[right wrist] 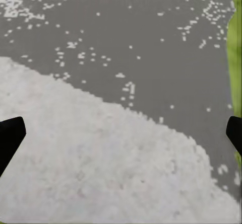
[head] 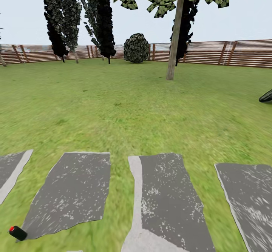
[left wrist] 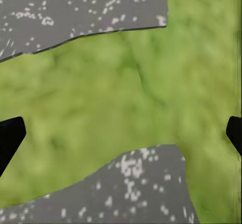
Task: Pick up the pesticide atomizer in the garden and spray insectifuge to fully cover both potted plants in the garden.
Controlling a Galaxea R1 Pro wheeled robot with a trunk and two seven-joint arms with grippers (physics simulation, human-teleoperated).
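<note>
Ahead, lawn (head: 124, 105) beyond grey stepping stones (head: 166, 199).

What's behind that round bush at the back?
Behind the bush runs the wooden fence, with pale sky above. The fence stretch directly behind it is covered.

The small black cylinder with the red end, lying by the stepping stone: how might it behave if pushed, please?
The black cylinder looks round and lies on its side, so it would probably roll. It sits where grass meets a stepping stone, which may slow it. It seems small, so likely light.
</note>
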